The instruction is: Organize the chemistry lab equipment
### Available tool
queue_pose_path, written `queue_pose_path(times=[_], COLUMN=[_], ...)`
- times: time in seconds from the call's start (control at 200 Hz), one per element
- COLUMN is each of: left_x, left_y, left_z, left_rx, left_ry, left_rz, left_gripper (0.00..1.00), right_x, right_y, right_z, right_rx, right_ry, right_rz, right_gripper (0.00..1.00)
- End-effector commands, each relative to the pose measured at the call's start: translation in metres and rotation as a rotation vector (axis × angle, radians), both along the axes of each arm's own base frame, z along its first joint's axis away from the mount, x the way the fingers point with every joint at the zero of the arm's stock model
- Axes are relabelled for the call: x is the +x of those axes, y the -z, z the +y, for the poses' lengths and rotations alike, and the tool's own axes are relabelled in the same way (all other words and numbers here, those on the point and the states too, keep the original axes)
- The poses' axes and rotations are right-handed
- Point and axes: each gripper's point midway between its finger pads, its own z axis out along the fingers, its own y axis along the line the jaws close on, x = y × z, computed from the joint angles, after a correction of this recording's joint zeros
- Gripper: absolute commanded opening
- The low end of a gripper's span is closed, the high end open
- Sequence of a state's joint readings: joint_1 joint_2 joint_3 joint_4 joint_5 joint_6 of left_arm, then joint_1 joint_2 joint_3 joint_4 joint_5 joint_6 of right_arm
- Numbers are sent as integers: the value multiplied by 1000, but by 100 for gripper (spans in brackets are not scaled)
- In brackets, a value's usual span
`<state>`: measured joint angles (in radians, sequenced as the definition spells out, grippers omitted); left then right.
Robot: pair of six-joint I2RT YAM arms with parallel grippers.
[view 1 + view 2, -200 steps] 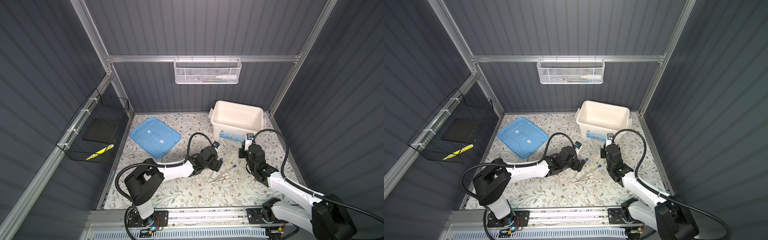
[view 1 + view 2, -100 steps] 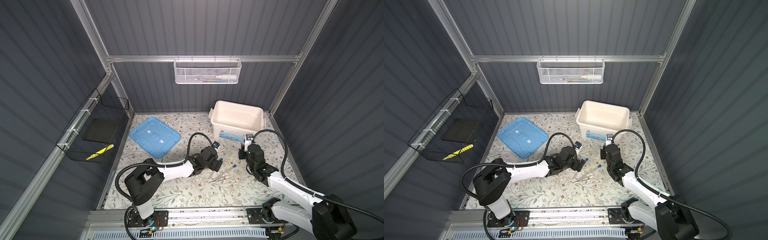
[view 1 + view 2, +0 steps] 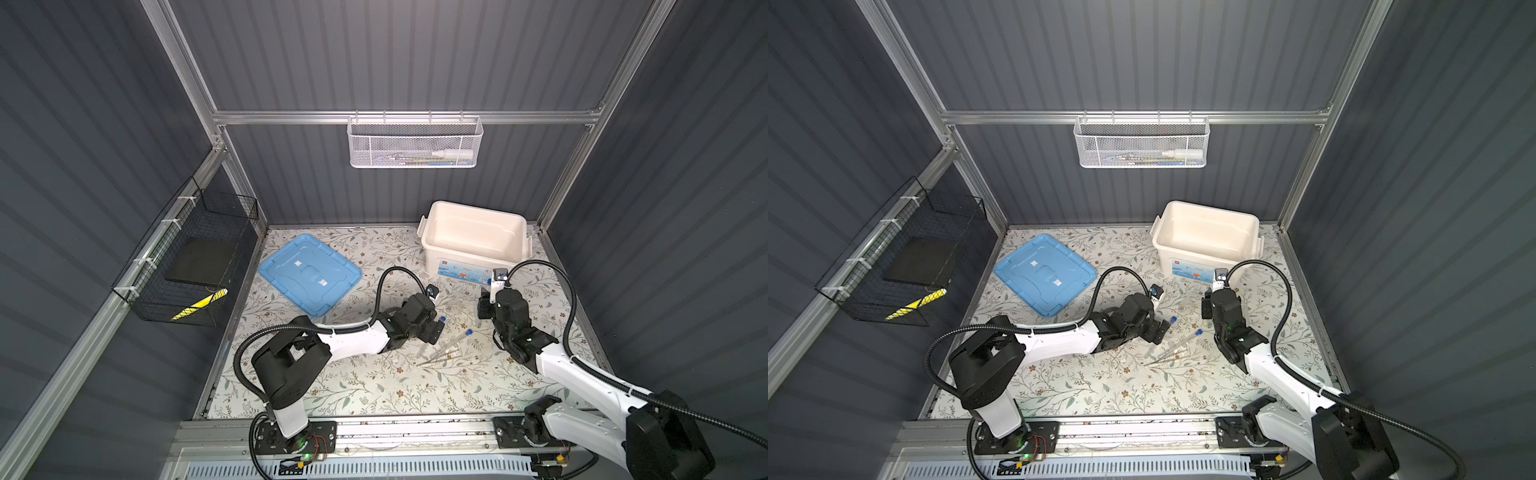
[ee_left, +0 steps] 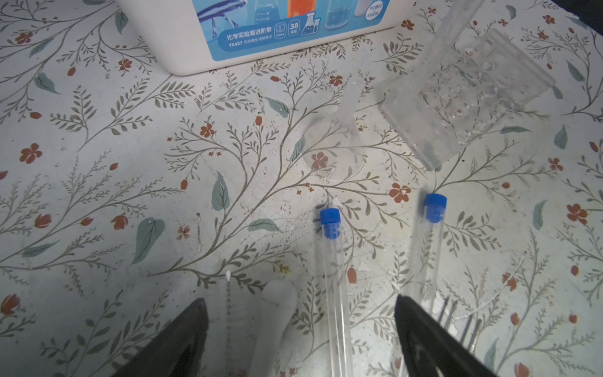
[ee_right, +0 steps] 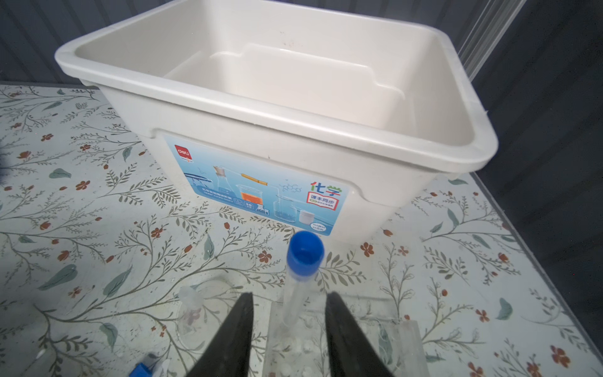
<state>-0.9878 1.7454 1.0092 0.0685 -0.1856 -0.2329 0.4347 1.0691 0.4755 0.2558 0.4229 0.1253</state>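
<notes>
Jaws of right gripper (image 5: 289, 294) stood spread, clear of upright tube (image 5: 305, 251) in rack (image 5: 391, 339), 6 o'clock from box (image 5: 228, 107). Left gripper (image 4: 300, 300) jaws spread wide over lying tube (image 4: 336, 277).

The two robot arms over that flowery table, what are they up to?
They are tidying a chemistry kit. The right arm has its jaws open on either side of a blue-capped tube standing upright in the clear rack, not gripping it. The left arm hangs with open jaws over two more tubes lying on the table, beside the tweezers. The white box at the back is empty, its blue lid lying off to the side.
</notes>
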Motion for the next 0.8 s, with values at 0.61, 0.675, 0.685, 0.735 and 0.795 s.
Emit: queue_pose_path(times=[0.61, 0.675, 0.685, 0.735, 0.795], left_x=[-26, -30, -31, -34, -37], left_y=[14, 17, 17, 20, 24], left_z=[-1, 0, 1, 2, 5], left_rx=[73, 82, 84, 93, 106], left_ry=[32, 29, 30, 28, 20], left_rz=[107, 122, 124, 132, 143], left_gripper=[61, 58, 58, 56, 53], right_x=[-10, -11, -12, -12, -13], right_y=[-54, -56, -56, -57, -58], right_z=[-19, -20, -20, -20, -21], right_rx=[126, 128, 128, 127, 128], right_ry=[51, 47, 46, 44, 46], right_rz=[-106, -107, -105, -104, -105], right_gripper=[88, 90, 90, 92, 93])
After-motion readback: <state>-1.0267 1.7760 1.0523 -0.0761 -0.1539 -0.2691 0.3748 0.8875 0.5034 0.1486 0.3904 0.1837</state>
